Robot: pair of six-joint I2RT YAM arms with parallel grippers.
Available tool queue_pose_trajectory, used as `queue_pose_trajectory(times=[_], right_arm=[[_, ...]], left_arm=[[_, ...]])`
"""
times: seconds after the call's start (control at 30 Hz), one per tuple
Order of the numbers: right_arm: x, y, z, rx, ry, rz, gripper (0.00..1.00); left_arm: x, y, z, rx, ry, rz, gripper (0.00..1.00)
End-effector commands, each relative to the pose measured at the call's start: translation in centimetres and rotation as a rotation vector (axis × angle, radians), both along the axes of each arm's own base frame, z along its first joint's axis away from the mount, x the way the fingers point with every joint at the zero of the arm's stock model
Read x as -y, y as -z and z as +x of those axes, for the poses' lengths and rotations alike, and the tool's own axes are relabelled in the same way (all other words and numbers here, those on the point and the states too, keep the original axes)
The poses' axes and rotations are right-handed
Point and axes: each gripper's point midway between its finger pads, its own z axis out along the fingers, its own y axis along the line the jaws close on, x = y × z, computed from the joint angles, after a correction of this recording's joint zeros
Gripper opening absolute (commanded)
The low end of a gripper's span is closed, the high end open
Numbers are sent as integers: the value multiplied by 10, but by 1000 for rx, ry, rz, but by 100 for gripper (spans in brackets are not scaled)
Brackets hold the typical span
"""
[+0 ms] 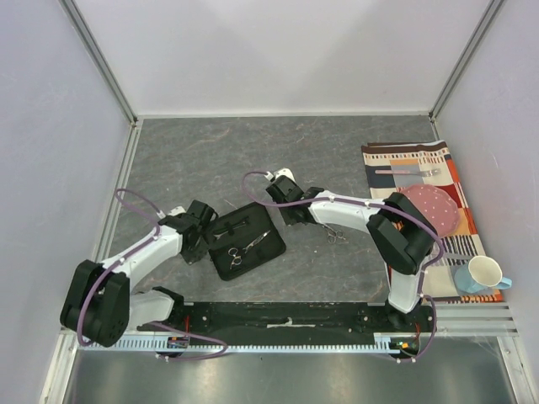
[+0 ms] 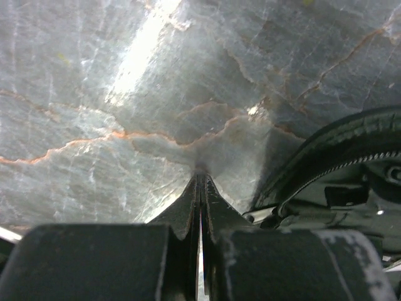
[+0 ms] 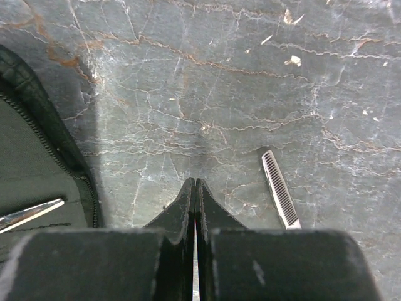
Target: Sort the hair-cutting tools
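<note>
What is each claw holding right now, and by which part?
Nothing. The left claw and the right claw are both shut tight with nothing between their tips.

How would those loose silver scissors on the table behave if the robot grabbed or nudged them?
The scissors look like thin shiny metal, so probably stiff and slippery. They lie flat on the table, so a push would likely slide them, not roll them. Their low profile may make gripping awkward.

You see a grey table [image 1: 210,160] veined in rust; the pouch [image 1: 221,263] is black, its scissors [image 1: 244,247] silver; the other scissors [image 1: 335,235] silver; at the right edge, a mat [image 1: 404,156] striped orange, cream and black, a pink white-dotted plate [image 1: 434,210], a blue cup [image 1: 480,274].
</note>
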Motion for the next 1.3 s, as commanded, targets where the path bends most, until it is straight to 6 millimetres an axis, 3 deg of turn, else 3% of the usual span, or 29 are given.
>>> queue_pose_trajectory(times=[0.0, 0.1, 0.37, 0.8, 1.03, 1.27], right_arm=[[-16, 2, 6, -13, -36, 68, 0], [-15, 11, -5, -48, -41, 91, 0], [-17, 31, -35, -134, -55, 165, 0], [-15, 29, -81, -112, 17, 190, 0], [-6, 30, -73, -60, 101, 157, 0], [-9, 34, -38, -28, 154, 133, 0]], left_arm=[[9, 6, 28, 81, -35, -20, 2], [14, 9, 36, 88, -23, -32, 2], [44, 11, 82, 153, 106, -100, 2], [104, -6, 156, 251, 350, -239, 2], [129, -15, 189, 280, 416, -284, 2], [144, -27, 218, 305, 456, -292, 2]])
